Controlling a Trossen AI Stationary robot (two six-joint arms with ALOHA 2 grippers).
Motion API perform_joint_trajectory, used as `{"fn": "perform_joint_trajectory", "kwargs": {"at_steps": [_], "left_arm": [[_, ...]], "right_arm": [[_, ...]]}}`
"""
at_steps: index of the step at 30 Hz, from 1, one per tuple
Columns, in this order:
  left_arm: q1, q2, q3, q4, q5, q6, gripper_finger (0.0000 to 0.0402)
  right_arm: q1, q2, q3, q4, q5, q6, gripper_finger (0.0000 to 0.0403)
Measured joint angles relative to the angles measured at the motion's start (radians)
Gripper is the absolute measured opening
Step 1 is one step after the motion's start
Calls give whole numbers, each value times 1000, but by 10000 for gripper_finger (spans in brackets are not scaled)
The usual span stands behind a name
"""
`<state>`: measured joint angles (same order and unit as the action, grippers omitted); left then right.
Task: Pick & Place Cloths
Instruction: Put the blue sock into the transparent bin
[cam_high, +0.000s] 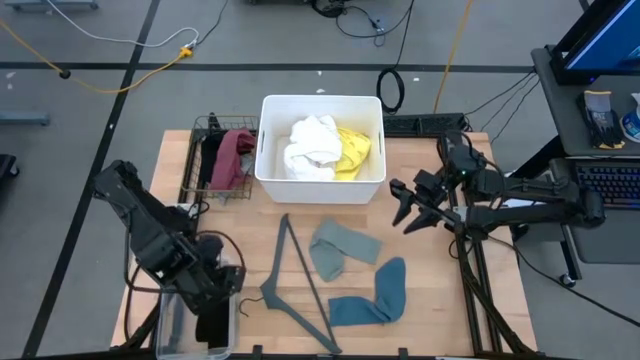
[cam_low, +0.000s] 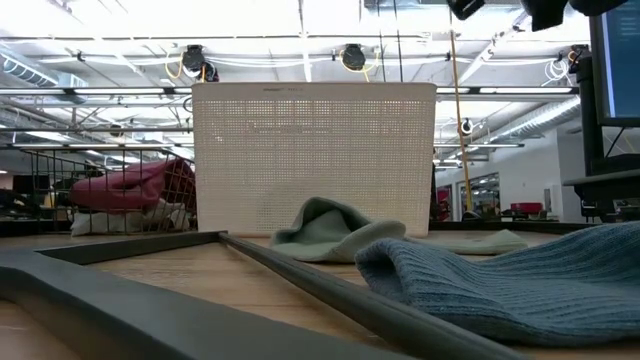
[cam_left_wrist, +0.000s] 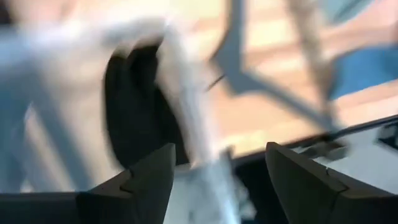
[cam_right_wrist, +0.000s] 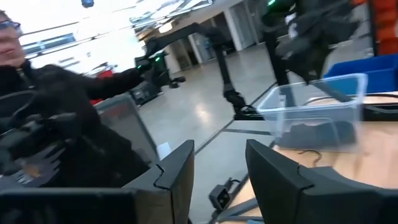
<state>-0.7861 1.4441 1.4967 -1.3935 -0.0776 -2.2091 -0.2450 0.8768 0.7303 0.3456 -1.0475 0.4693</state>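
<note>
We read the layout as a sorting job in progress. The white bin (cam_high: 268, 172) at the back centre of the table (cam_high: 430, 300) holds the white cloth (cam_high: 310, 148) and the yellow cloth (cam_high: 354, 152), bunched side by side. The wire basket (cam_high: 200, 160) just beside the bin's left wall holds the maroon cloth (cam_high: 232, 155), with a dark garment next to it that we cannot identify further. A clear plastic tub (cam_high: 170, 325) at the front left corner holds the black cloth (cam_high: 212, 325).

Two cloths lie loose on the table, in front of the bin: the sage-green cloth (cam_high: 340, 248), folded over itself, and the teal cloth (cam_high: 375, 298), nearer the front edge. The grey hanger (cam_high: 300, 285) lies flat just left of them. We judge these two cloths are left to place.

The left gripper (cam_high: 222, 290) hangs over the tub. In its wrist view the fingers (cam_left_wrist: 146, 180) stand apart with nothing between them, and the black cloth lies beyond them in the tub, so we judge the grasp released.

The right gripper (cam_high: 408, 212) is raised, right of the bin. Its fingers (cam_right_wrist: 177, 174) stand partly apart and hold nothing.
</note>
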Motion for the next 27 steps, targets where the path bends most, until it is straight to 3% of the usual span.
{"fn": "perform_joint_trajectory", "kwargs": {"at_steps": [7,15,19,27], "left_arm": [[0,-16,47,-14,-408,185,225],[0,-60,47,-17,-848,544,206],[0,-97,47,-26,-921,650,194],[0,-178,47,-26,-929,799,170]], "right_arm": [[129,0,0,2,122,-49,123],[268,0,0,-83,311,-173,118],[347,0,0,-201,447,-239,118],[514,13,0,-389,742,-284,118]]}}
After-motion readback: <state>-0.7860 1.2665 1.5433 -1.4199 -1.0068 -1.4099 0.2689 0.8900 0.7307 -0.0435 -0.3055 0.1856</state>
